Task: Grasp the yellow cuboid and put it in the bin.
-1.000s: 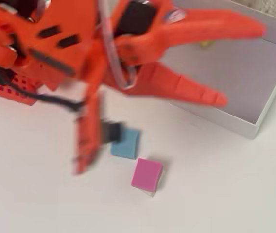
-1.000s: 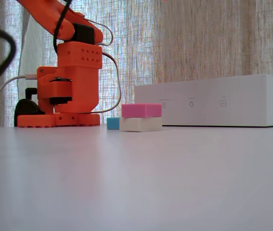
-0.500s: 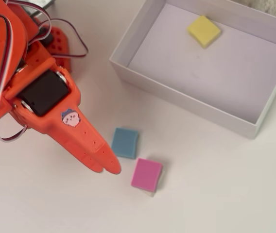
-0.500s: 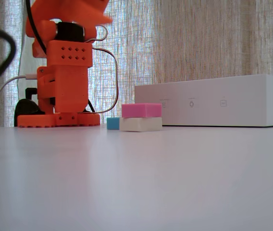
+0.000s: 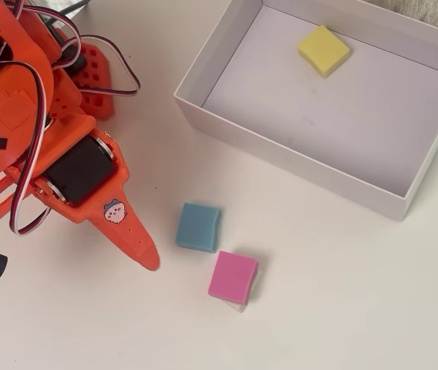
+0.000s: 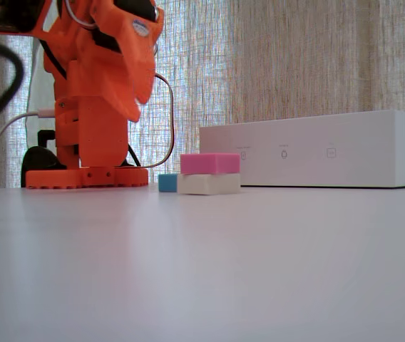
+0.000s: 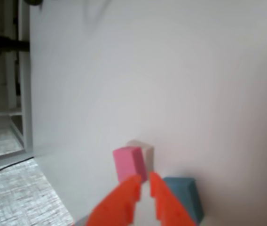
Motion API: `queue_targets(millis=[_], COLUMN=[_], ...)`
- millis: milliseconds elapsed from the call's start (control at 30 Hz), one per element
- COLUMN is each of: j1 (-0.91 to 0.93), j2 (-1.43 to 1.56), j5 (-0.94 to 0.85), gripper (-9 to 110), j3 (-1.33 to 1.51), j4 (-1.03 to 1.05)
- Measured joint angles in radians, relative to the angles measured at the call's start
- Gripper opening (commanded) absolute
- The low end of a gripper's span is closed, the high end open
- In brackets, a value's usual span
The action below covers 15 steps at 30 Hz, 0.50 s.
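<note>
Already the yellow cuboid [image 5: 323,50] lies near the bin's [image 5: 296,165] far wall; the tool [image 7: 143,181], nearly clenched, grasps nothing.

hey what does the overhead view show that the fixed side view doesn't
Only the overhead view shows inside the bin: the yellow cuboid lies on its floor near the far wall. It also shows the blue block sitting apart from the pink block.

Only the fixed view shows the stack plainly: the pink block rests on a white block, and the bin appears as a closed white wall against a curtain.

Both show the orange arm, the blocks and the bin on the white table.
</note>
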Motion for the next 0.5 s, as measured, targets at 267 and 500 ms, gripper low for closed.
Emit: queue_targets(millis=[267,500], j1=[-0.006,-0.015], j2=[0.0,0.0], j5=[0.0,0.0], gripper=[-8,-8], j3=[0.0,0.0], j4=[0.005,0.005])
